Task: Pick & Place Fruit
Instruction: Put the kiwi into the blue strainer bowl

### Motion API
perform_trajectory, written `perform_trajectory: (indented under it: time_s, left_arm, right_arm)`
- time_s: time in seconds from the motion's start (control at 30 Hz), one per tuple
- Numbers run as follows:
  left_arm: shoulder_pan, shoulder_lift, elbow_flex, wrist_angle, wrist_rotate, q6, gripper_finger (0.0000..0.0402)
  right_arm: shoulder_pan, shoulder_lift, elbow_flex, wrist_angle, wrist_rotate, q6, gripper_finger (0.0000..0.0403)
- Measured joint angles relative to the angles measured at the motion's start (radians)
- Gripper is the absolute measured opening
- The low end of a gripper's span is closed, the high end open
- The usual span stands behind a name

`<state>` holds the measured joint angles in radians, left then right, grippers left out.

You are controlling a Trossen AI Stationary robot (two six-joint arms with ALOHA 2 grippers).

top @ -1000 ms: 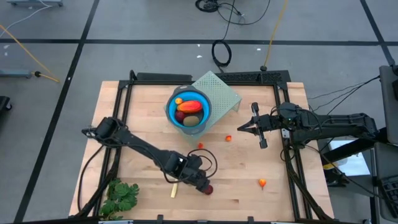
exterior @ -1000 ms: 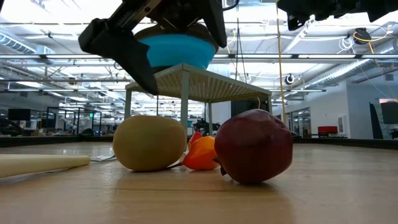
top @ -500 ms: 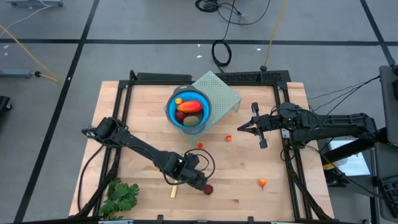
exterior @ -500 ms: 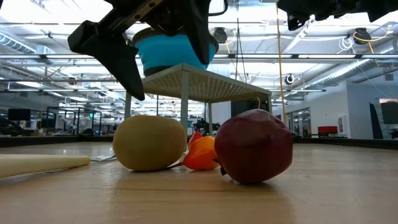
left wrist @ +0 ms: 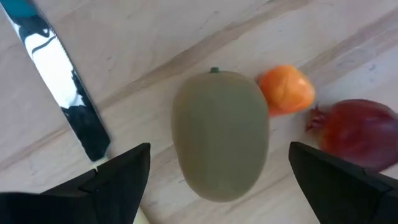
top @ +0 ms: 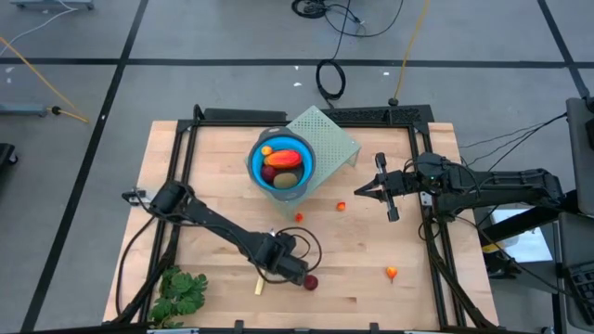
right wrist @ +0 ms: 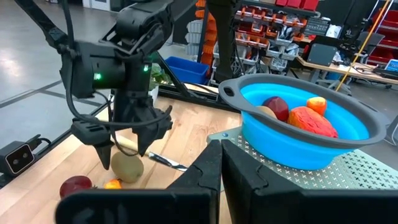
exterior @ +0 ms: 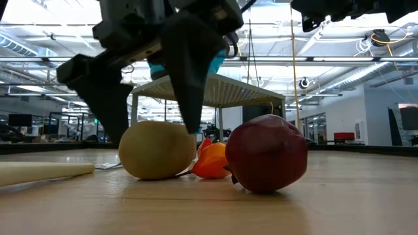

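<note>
A brown-green oval fruit lies on the table near its front edge. My left gripper is open, pointing down, with one finger on either side of the oval and a gap to each. A tiny orange bit and a dark red ball lie right beside the oval. A blue bowl on a perforated stand holds an orange-red oblong and other fruit. My right gripper waits shut above the table's right side.
Small orange-red bits lie at mid table and near the right front. A pale cream stick and a leafy green bunch lie at the front left. A black cable loops beside my left gripper.
My left gripper has come down and shifted a little toward the table's left edge. Its open fingers now stand around the brown-green oval instead of above it. The fruit has not moved.
</note>
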<state>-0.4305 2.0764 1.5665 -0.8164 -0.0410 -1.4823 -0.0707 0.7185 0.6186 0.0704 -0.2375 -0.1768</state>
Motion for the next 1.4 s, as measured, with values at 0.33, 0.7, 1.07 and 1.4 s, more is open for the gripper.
perform_trajectory:
  time_s: [0.33, 0.7, 1.07, 1.4]
  left_arm:
    - [0.004, -0.001, 0.0, -0.004, -0.02, -0.004, 0.0381]
    - [0.005, -0.001, 0.0, -0.024, -0.039, 0.019, 0.0381]
    - [0.017, 0.037, 0.0, -0.012, 0.0, 0.033, 0.0381]
    - [0.032, 0.044, 0.0, -0.025, 0.018, 0.046, 0.0354]
  right_arm:
    - [0.0, 0.0, 0.0, 0.0, 0.0, 0.0, 0.0004]
    - [0.0, 0.0, 0.0, 0.0, 0.0, 0.0, 0.0004]
    - [0.0, 0.0, 0.0, 0.0, 0.0, 0.0, 0.0004]
    - [0.0, 0.0, 0.0, 0.007, 0.0, 0.0, 0.0004]
